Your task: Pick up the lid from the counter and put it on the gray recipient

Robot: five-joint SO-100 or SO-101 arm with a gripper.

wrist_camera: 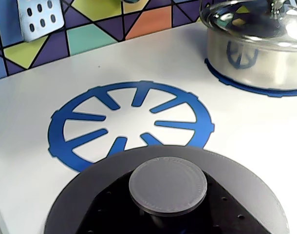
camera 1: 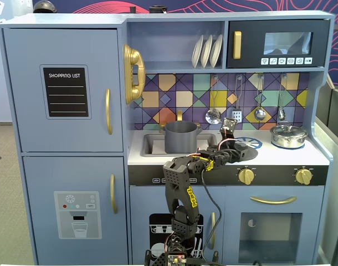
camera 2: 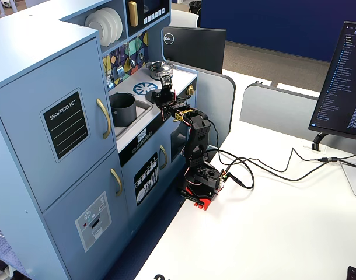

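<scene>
The lid (wrist_camera: 139, 163) is a flat dark-gray disc with a round knob (wrist_camera: 168, 184). It fills the bottom of the wrist view, over the near edge of the blue burner mark (wrist_camera: 131, 117). My gripper (wrist_camera: 163, 217) has its black jaws on both sides of the knob's stem and is shut on it. In a fixed view the gripper (camera 1: 235, 148) holds the lid (camera 1: 250, 151) low over the counter, to the right of the gray pot (camera 1: 181, 137). The pot stands open in the sink and also shows in the other fixed view (camera 2: 124, 109).
A shiny silver pot (wrist_camera: 255, 48) with its own lid stands on the right burner mark, also seen in a fixed view (camera 1: 288, 136). Utensils (camera 1: 213, 115) hang on the tiled back wall above the counter. The sink (camera 1: 152, 145) lies left of the gripper.
</scene>
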